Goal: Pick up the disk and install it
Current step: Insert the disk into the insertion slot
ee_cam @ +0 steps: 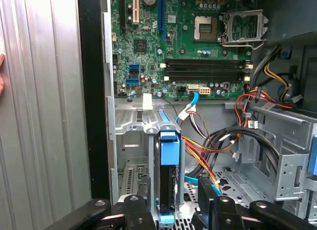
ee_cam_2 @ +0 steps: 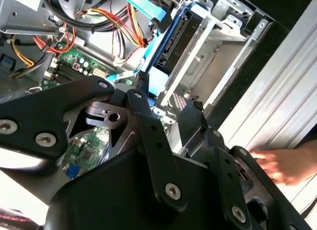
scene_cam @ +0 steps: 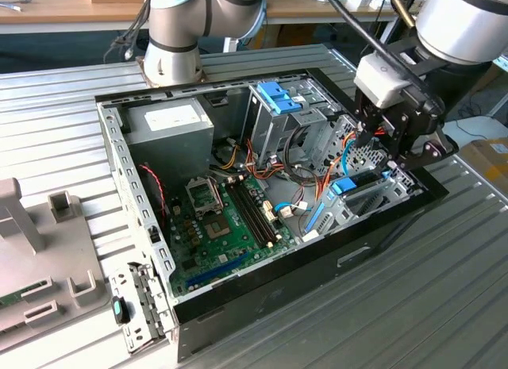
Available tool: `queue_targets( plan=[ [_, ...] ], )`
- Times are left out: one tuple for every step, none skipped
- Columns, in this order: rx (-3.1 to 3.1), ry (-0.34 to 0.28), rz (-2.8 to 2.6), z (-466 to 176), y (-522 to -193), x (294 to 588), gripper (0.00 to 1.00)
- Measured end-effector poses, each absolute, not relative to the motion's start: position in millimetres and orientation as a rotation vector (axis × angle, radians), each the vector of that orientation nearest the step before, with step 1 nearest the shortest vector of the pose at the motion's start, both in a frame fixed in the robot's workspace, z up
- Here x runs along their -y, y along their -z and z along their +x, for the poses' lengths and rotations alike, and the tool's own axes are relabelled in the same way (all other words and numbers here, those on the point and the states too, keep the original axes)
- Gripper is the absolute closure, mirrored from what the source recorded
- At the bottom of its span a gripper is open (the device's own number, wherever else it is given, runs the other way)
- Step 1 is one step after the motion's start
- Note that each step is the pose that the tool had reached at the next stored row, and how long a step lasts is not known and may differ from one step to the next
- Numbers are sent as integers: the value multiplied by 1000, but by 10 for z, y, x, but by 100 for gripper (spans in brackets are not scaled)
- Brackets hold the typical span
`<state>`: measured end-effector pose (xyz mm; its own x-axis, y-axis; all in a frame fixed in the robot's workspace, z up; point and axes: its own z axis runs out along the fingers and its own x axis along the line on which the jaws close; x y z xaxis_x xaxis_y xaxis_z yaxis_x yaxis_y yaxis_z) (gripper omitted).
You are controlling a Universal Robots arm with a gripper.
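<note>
tool: jaws apart, holding nothing
disk: on edge in bay by case edge, dead ahead between jaws
long axis: along tool's reach

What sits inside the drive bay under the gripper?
The disk, on edge in its blue carrier, stands in the silver drive bay, under the open gripper. The bay walls cover its flat faces.
</note>
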<state>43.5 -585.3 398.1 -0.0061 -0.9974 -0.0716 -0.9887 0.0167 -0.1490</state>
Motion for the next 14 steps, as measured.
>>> queue_targets(
  plan=[
    [-2136, 58, -2110, 491, -3982, 5850, 50],
    [-2143, 44, -2116, 523, -3981, 5849, 50],
    [-2151, 29, -2123, 559, -3981, 5848, 50],
    [-2160, 13, -2130, 599, -3981, 5846, 50],
    [-2162, 8, -2132, 613, -3981, 5846, 50],
    [-2162, 8, -2132, 614, -3981, 5846, 50],
    [-2162, 8, -2132, 620, -3981, 5846, 50],
    [-2164, 8, -2131, 646, -3978, 5846, 50],
    [-2174, 9, -2120, 670, -3973, 5846, 50],
    [-2185, 9, -2109, 687, -3968, 5844, 50],
    [-2207, 11, -2087, 710, -3955, 5838, 50],
    [-2216, 11, -2077, 718, -3947, 5834, 50],
    [-2223, 11, -2070, 726, -3940, 5834, 50],
    [-2225, 11, -2069, 726, -3940, 5834, 50]
  ],
)
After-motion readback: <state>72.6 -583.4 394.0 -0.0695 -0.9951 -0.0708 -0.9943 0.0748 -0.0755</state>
